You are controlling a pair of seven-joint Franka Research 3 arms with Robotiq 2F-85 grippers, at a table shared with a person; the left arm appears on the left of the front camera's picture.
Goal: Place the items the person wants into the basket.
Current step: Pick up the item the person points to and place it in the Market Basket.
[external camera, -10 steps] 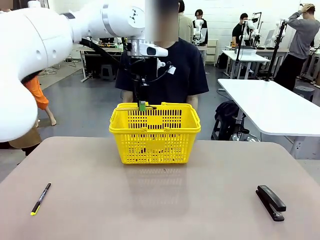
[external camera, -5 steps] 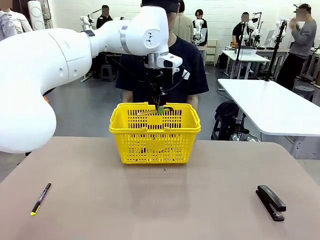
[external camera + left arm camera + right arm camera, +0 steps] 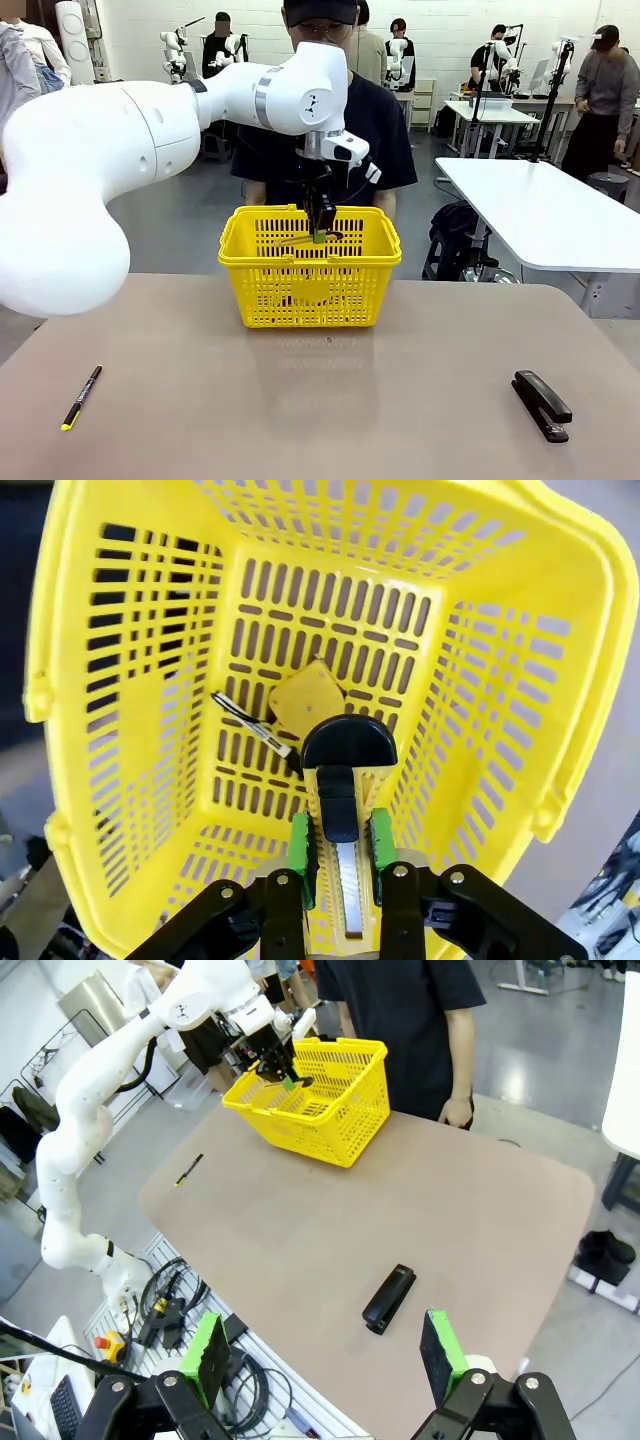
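The left end effector (image 3: 340,865) grips the yellow-and-black utility knife (image 3: 340,810) above the yellow basket (image 3: 310,285), mid-bench on the far side. A tilted release could strike the tape measure (image 3: 305,702) below. The right end effector (image 3: 325,1360) hangs wide, empty.

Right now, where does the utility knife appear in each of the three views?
Front view: utility knife, upper centre, in the left gripper over the basket.
Left wrist view: bottom centre, clamped between green pads.
Right wrist view: too small to tell.
Shared landmark: the yellow basket.
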